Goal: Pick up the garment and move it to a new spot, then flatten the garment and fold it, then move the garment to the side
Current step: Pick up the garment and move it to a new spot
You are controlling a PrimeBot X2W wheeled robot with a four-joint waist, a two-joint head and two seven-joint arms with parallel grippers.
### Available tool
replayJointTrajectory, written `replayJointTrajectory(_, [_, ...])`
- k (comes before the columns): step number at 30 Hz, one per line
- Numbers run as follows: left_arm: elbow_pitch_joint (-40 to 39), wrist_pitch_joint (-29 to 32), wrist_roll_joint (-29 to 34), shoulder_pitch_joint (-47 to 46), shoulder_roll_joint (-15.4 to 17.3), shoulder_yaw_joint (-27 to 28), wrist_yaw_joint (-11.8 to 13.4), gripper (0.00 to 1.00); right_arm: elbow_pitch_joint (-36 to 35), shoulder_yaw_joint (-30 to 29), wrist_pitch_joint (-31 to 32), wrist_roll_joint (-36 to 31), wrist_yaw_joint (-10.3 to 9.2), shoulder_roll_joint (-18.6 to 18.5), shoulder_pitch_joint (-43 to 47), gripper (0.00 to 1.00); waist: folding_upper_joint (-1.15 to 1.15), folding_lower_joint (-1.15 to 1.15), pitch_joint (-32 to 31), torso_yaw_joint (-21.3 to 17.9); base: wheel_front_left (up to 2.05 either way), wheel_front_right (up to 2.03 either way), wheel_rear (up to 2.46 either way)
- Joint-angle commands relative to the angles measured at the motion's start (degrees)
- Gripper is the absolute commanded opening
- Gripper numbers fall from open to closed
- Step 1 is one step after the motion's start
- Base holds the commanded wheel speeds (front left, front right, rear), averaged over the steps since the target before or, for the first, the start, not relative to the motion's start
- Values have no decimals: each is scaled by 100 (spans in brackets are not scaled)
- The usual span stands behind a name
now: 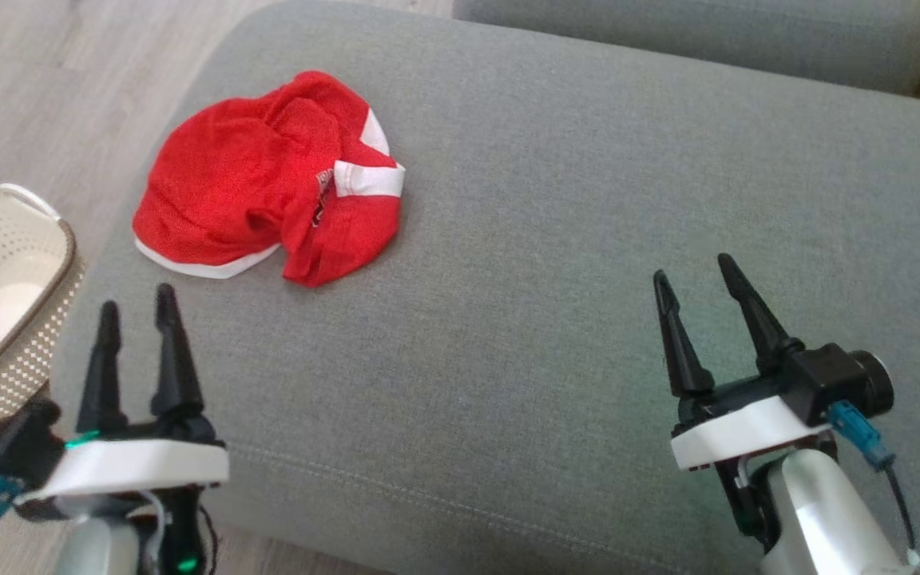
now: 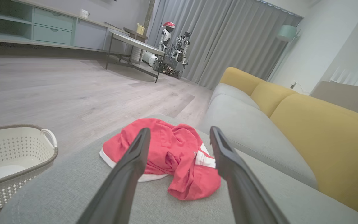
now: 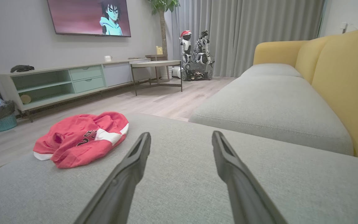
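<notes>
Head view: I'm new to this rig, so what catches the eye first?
A crumpled red garment with white trim lies on the grey sofa cushion, far left. The left gripper hangs open just short of it; the right gripper, also open, is well apart. A cream perforated basket stands on the floor at left.
</notes>
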Motion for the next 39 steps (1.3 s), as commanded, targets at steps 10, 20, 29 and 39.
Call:
replayJointTrajectory(10, [1107,-29,497,-1341,156,597,-295,100,-589,-136,44,-267,37,-217,-382,100,0,0,969,-312,0,0,0])
replayJointTrajectory(20, [3192,613,312,-3048,812,769,-307,100,-1204,-339,342,-466,37,-331,-611,100,0,0,1634,-492,0,0,0])
replayJointTrajectory(29, [4642,1000,202,-4013,1119,600,-450,100,-1528,-289,482,-528,37,-330,-670,100,0,0,1919,-657,0,0,0])
replayJointTrajectory(39, [5579,613,89,-4471,1310,556,-521,0,-1415,-310,412,-533,37,-244,-683,100,0,0,1856,-814,0,0,0])
